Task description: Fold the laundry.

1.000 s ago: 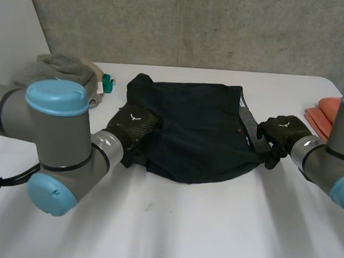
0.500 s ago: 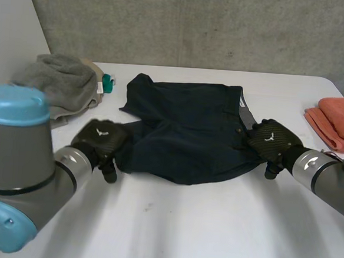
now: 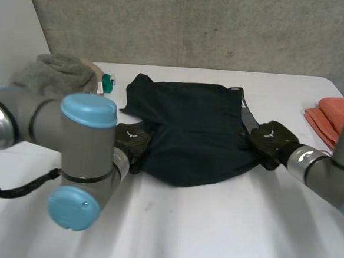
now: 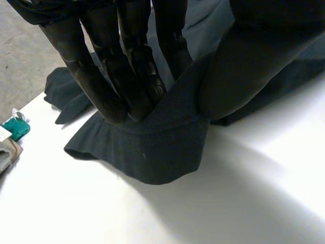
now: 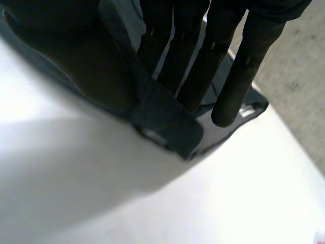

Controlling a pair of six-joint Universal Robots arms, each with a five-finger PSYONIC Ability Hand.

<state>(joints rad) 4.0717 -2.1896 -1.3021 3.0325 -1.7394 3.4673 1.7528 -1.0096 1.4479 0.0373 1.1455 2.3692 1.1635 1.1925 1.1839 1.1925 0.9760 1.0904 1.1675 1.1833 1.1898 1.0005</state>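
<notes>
A dark navy garment (image 3: 193, 127) lies spread on the white table (image 3: 212, 226), its near edge bunched. My left hand (image 3: 131, 141) is at the garment's near left edge. In the left wrist view its fingers (image 4: 122, 71) and thumb pinch a fold of the dark cloth (image 4: 152, 147) between them. My right hand (image 3: 270, 140) is at the garment's right edge, by the waistband. In the right wrist view its fingers (image 5: 203, 56) and thumb clamp a strip of the dark cloth (image 5: 167, 119).
A grey cloth pile (image 3: 58, 71) lies at the far left with a small teal item (image 3: 107, 82) beside it, close to the garment's far left corner. An orange folded cloth (image 3: 332, 113) sits at the right edge. Bare table stretches in front of the garment.
Both hands have closed on the garment's edges. The left hand moved only a little at the cloth's near left edge, and the near edge has bunched up.
</notes>
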